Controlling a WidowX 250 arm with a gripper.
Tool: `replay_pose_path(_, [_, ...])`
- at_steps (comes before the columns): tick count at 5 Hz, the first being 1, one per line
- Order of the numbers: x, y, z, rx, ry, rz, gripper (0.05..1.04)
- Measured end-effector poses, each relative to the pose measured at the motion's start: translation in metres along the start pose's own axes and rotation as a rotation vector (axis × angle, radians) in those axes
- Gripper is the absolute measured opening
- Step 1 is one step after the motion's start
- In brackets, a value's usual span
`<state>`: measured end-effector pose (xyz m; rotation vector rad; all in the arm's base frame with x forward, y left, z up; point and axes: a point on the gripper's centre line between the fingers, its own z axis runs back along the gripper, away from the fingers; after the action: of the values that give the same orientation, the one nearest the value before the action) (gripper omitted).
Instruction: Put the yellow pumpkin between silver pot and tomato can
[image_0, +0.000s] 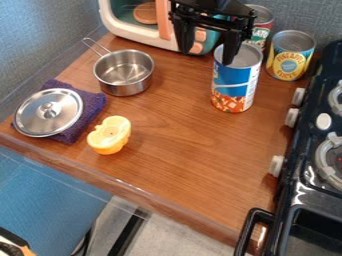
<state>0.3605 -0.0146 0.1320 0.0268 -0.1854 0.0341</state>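
The gripper (206, 57) hangs at the top of the view, open, with its two fingers apart and nothing between them. Its right finger overlaps the rim of the blue can (231, 82); whether it touches the can I cannot tell. The yellow pumpkin (109, 135) lies on the wooden counter at the left, in front of the silver pot (124, 72), apart from it. The pot stands upright, its handle toward the back left. A can with a red and green label (262, 31), seemingly the tomato can, stands at the back, partly hidden by the arm and blue can.
A silver lid (49, 112) rests on a purple cloth (91, 100) left of the pumpkin. A yellow can (290, 56) stands at the back right. Behind are a toy oven (127, 30) and wall; the black stove (304, 165) borders the right. The counter's edge (133, 191) runs along the front.
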Motion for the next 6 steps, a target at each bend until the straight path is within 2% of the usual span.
replay_pose_path(1, [-0.005, 0.000, -0.011, 0.003, 0.034, 0.003, 1.001])
replay_pose_path(2, [-0.036, 0.028, -0.030, 0.045, 0.112, 0.077, 1.001])
replay_pose_path(3, [-0.054, 0.053, -0.028, 0.040, 0.120, 0.137, 1.001])
replay_pose_path(4, [-0.073, 0.071, -0.020, 0.058, 0.088, 0.141, 1.001])
replay_pose_path(5, [-0.092, 0.089, -0.031, 0.092, 0.109, 0.160, 1.001])
replay_pose_path(6, [-0.101, 0.095, -0.044, 0.104, 0.110, 0.181, 1.001])
